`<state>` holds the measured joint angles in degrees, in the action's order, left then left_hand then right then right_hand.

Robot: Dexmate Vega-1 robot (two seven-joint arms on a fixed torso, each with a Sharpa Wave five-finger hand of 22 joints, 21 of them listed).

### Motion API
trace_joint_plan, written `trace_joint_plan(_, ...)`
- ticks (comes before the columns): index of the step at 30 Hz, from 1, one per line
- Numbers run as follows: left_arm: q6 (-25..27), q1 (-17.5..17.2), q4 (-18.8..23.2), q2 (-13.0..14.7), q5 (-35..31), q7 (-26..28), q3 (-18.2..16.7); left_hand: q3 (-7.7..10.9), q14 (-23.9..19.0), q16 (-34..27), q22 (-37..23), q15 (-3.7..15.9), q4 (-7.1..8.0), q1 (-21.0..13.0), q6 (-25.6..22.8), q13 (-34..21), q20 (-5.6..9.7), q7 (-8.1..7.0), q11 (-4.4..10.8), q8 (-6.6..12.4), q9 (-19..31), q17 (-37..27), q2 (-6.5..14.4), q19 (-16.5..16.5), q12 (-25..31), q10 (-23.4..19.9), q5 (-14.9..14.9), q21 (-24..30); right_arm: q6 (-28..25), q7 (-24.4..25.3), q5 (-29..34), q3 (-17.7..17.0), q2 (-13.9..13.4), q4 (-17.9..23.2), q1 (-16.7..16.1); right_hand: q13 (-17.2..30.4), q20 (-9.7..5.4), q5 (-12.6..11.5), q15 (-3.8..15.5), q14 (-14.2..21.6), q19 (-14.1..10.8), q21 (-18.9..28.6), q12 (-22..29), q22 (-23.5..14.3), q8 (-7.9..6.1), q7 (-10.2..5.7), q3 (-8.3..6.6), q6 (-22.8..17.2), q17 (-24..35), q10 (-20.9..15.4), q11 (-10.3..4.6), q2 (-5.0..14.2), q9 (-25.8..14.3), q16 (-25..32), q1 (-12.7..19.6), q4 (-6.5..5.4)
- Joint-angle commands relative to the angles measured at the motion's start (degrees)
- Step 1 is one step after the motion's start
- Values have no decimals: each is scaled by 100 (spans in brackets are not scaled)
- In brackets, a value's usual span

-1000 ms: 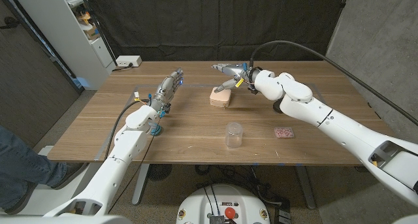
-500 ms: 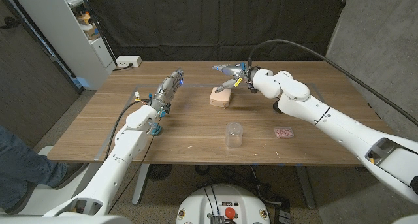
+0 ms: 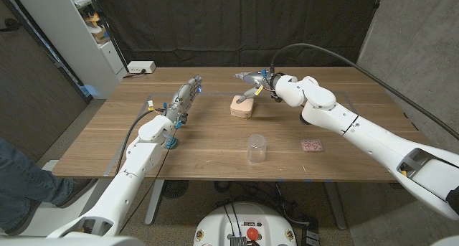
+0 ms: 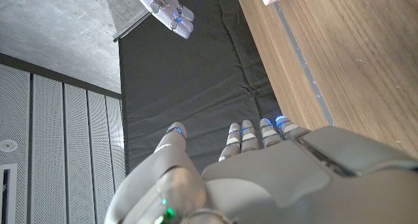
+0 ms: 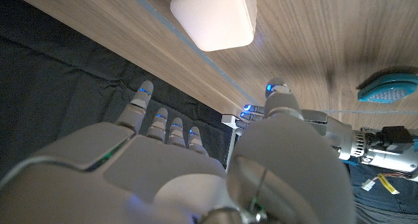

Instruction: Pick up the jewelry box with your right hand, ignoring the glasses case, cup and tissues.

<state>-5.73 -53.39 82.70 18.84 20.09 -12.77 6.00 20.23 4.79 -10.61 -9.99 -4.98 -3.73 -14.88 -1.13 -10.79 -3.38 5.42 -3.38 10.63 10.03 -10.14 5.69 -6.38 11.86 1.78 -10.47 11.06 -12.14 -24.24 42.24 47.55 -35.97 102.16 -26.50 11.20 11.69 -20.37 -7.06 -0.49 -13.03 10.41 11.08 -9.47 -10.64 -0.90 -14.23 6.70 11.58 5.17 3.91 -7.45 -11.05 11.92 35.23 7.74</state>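
Worktop (image 3: 215, 142) of pale wood was seen carrying everything, with the two arms reaching in from its near corners. The right arm was stretched across towards the far edge, and the right hand (image 3: 252, 79) was held above the surface just beyond the jewelry box (image 3: 242, 106), fingers extended and apart, nothing grasped. In the right wrist view the fingertips (image 5: 145, 88) were seen pointing past the far edge at the dark curtain, with the box's pale rounded face lying on the wood just to the thumb side of them and no contact made. The box was therefore judged to lie on the near side of the fingers, towards the robot, so the coming move was expected to call for a lowering and a drawing back of the hand. The box appeared roughly square, so no long axis could be given. The left hand (image 3: 185, 97) was noted near the far left part of the worktop, fingers straight and together, holding nothing, well apart from the box; the right hand was clearly the nearer one. A clear cup (image 3: 256, 148) stood near the front edge, roughly in line with the box. A small pink packet (image 3: 311, 145) lay towards the front right, and a teal object (image 3: 171, 143) beside the left forearm.
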Motion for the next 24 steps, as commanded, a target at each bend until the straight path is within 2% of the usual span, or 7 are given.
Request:
trace_joint_plan(1, 14, 24, -15, -6, -16, -21, 31, 11, 0, -6, -30, -21, -32, 19, -47, -16, -9, 1, -43, 8, 17, -19, 23, -54, -2, -19, 10, 23, -219, -256, 182, 149, 76, -74, 108, 10, 37, -68, -67, -30, 9, 33, -27, -32, 9, 3, 37, 84, 27, 84, 16, -68, -17, -4, -12, -12)
trace_joint_plan(12, 54, 23, 33, 5, -17, -22, 43, 12, 5, -5, -30, -31, -37, 22, -61, -16, -20, 16, -65, 10, 15, -19, 26, -55, -5, -11, 11, 24, -386, -525, 310, 286, 150, -161, 231, 10, 39, -99, -137, -57, -26, 48, -40, -36, 20, 22, 76, 178, 21, 163, 42, -78, -19, -17, -13, -21)
trace_joint_plan(16, 52, 35, 16, -4, -19, -29, 57, 12, 4, -6, -30, -25, -40, 25, -62, -16, -19, 22, -63, 8, 15, -19, 27, -56, -7, -5, 11, 25, -428, -604, 356, 343, 184, -225, 278, 12, 46, -121, -169, -73, -43, 54, -55, -38, 27, 55, 104, 252, 18, 249, 128, -75, -21, -22, -17, -31)
trace_joint_plan(24, 48, 82, -36, -11, -32, -45, 78, 11, 8, -5, -30, -30, -43, 29, -65, -16, -17, 30, -82, 8, 15, -19, 25, -55, -5, -9, 11, 26, -467, -667, 393, 414, 252, -321, 350, 13, 51, -142, -197, -86, -52, 55, -57, -39, 35, 73, 134, 337, 15, 312, 182, -71, -22, -25, -22, -42)
